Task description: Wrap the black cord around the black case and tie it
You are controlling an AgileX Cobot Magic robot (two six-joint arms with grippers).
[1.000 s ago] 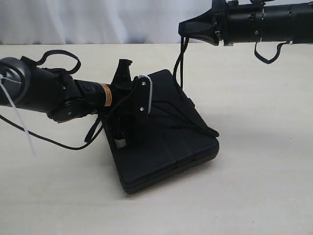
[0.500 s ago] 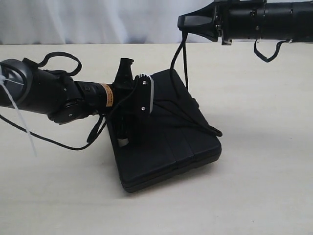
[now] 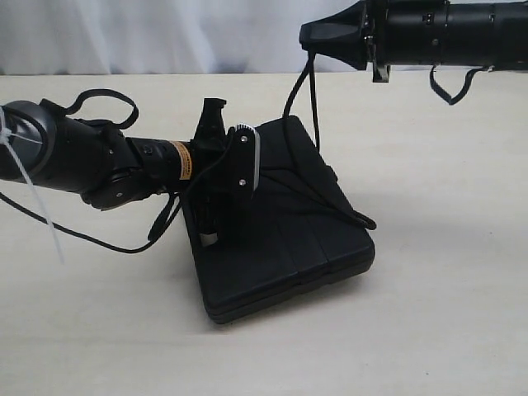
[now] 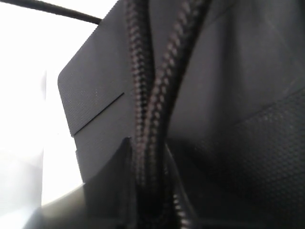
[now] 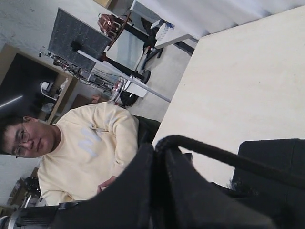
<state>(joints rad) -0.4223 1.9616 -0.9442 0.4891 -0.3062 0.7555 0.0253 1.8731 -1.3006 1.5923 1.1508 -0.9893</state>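
The black case [image 3: 285, 247] lies flat on the pale table, seen again in the left wrist view [image 4: 248, 143] and the right wrist view [image 5: 271, 155]. The black cord [image 3: 315, 115] hangs in two strands from my right gripper [image 3: 309, 40], which is shut on it high above the case's far edge. From there it runs over the lid to the right edge. In the right wrist view the cord [image 5: 214, 151] arches out of the shut gripper [image 5: 159, 145]. My left gripper [image 3: 239, 177] rests on the case's left part, shut on two braided cord strands [image 4: 150, 100] between its fingertips [image 4: 147, 152].
The black cord's tail [image 3: 82, 235] trails over the table on the left, with a white zip tie [image 3: 37, 210] at the left arm. A white curtain [image 3: 165, 33] hangs behind the table. A seated person [image 5: 81, 143] shows beyond the table edge.
My right gripper has risen a little, drawing the cord tauter. The case has shifted slightly to the right. The left gripper keeps its hold.
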